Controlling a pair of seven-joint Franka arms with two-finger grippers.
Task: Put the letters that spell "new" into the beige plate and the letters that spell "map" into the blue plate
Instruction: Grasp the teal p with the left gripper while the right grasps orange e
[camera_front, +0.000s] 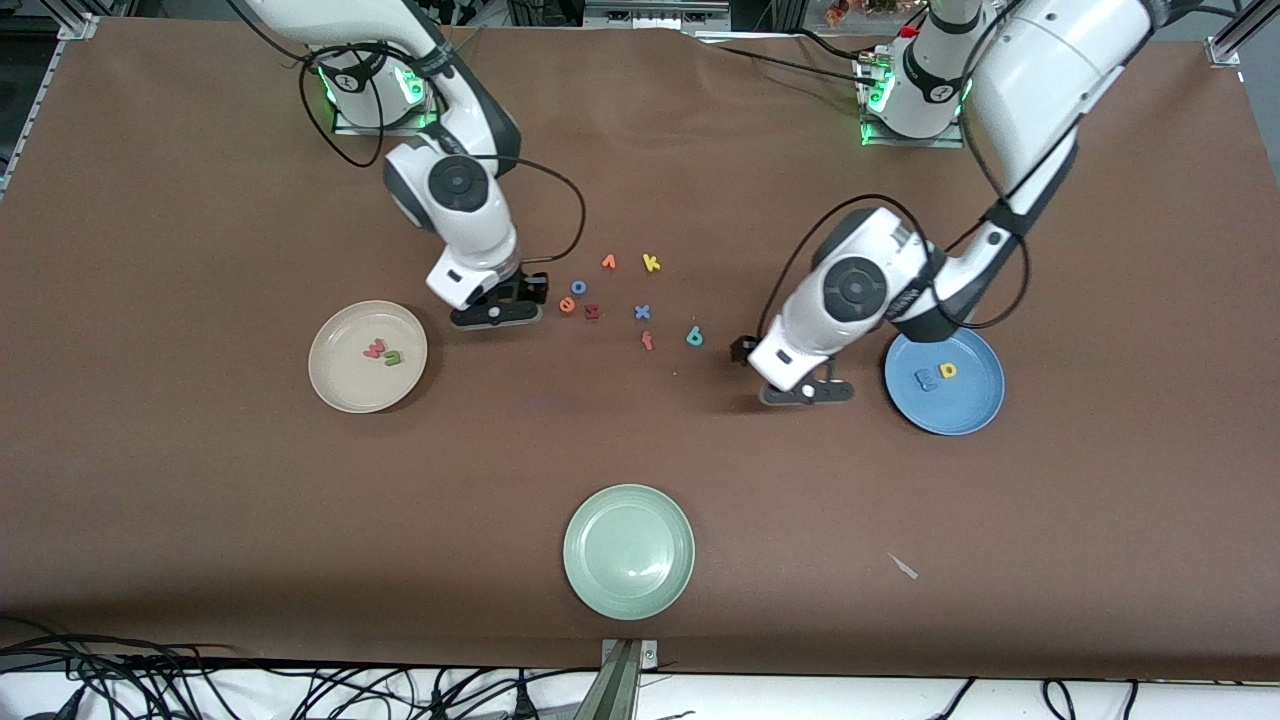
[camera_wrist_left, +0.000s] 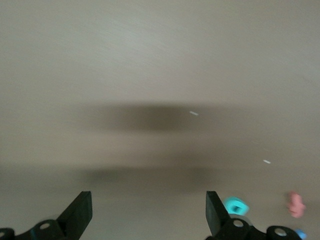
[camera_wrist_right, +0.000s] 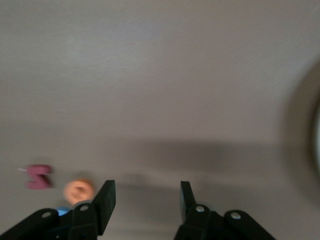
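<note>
Landmark: blue x (camera_front: 642, 312), mid-cluster.

- Right hand (camera_front: 497, 312): over bare bench, toward right arm's end from blue x, just beside orange e (camera_front: 567, 306). Jaws part-spread, nothing btwn.
- Left hand (camera_front: 806, 392): over bare bench, toward left arm's end from blue x. Jaws spread wide, empty.
- Beige plate (camera_front: 330, 385), toward right arm's end from blue x: holding pinkish-red w (camera_front: 374, 350) + green n (camera_front: 393, 358).
- Blue plate (camera_front: 975, 415), toward left arm's end from blue x: holding blue m (camera_front: 926, 378) + yellow a (camera_front: 947, 371).
- Not yet plated: orange e and teal p (camera_front: 695, 337), latter slightly nearer front cam than blue x.

Risks (judgement):
- Wrong pick: orange e packed w/ dark red letter (camera_front: 592, 312) and blue o (camera_front: 578, 287); poss. pinching two at once or nudging neighbours.
- Confusing orange e w/ orange v (camera_front: 609, 262), same colour, farther from cam than blue x.
- Red f (camera_front: 647, 341) close to teal p; could get swept.
- Tiny, light foam: prob. slipping or tipping out of jaws.

Surface/room:
- Brown matte bench cover, faint creases.
- Pale green plate (camera_front: 628, 550) unused, well nearer cam than blue x.
- Small pale scrap (camera_front: 903, 566) lying loose.
- Cables along near edge; metal framing at corners.
</note>
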